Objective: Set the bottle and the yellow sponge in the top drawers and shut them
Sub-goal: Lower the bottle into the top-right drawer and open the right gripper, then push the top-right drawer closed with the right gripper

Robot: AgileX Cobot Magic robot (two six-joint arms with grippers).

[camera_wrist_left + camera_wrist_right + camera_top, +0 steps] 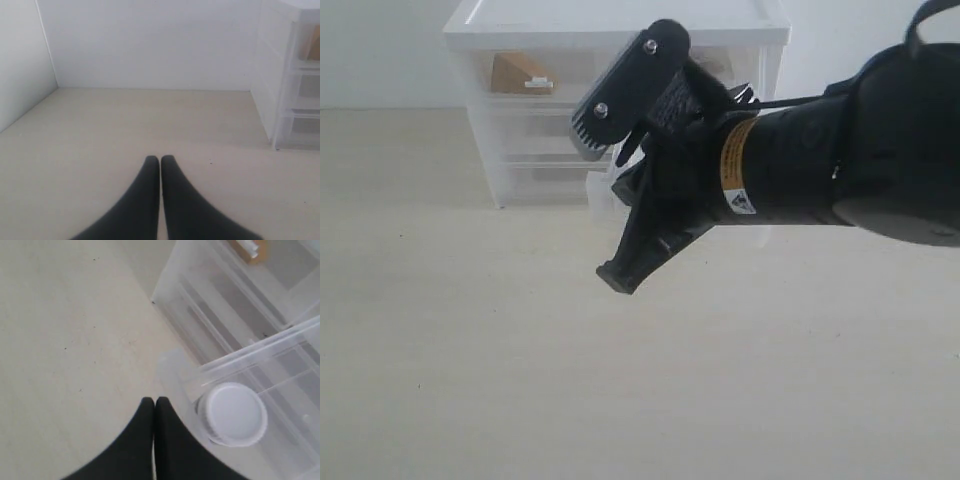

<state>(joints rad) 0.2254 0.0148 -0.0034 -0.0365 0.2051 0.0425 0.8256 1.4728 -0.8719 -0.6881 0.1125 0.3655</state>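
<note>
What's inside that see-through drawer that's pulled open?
The bottle sits inside the open clear drawer, seen from above. Only its round white cap shows. The cap covers the body and label below it, so those cannot be seen.

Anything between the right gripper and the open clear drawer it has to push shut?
Nothing visible. The shut right gripper sits beside the front wall of the open clear plastic drawer; the white-capped bottle stands inside, behind that wall.
</note>
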